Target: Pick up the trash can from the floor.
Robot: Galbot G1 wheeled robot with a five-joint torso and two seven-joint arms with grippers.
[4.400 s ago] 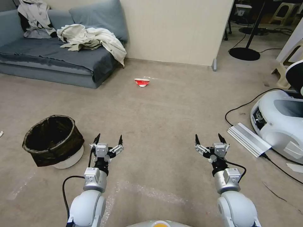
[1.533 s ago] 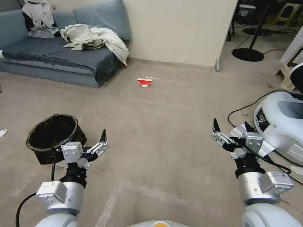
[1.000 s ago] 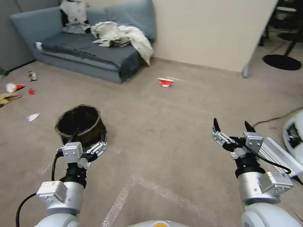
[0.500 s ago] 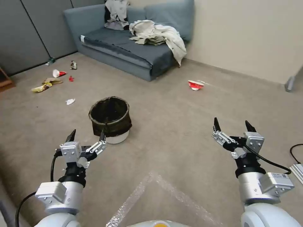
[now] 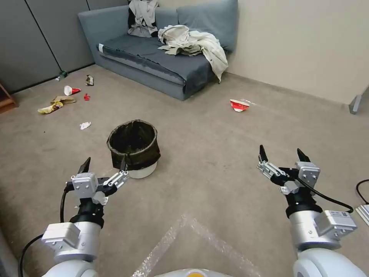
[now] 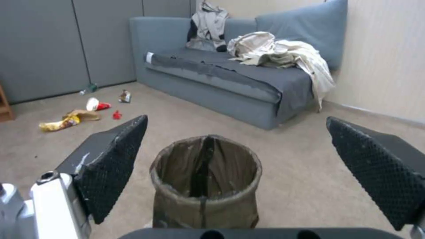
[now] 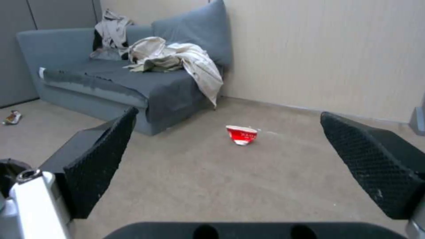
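The trash can [image 5: 133, 148], a small white bin with a dark bag folded over its rim, stands upright on the beige carpet floor [image 5: 200, 184], left of centre. My left gripper [image 5: 103, 163] hovers open just short of it, one fingertip near its lower front side. In the left wrist view the trash can [image 6: 206, 182] sits straight ahead between the wide-open fingers [image 6: 111, 162]. Off to the right, my right gripper [image 5: 280, 154] hangs open over bare carpet, holding nothing.
A blue-grey sofa [image 5: 161, 65] with heaped clothes lines the back wall. A crushed red-and-white paper cup [image 5: 239, 105] lies on the carpet beyond the can. Scattered litter [image 5: 57, 102] sits at the far left. A cable [image 5: 361, 186] runs at the right edge.
The view swung left, bringing the trash can from the far left to in front of my left gripper. Both arms spread apart earlier; both grippers stay open.
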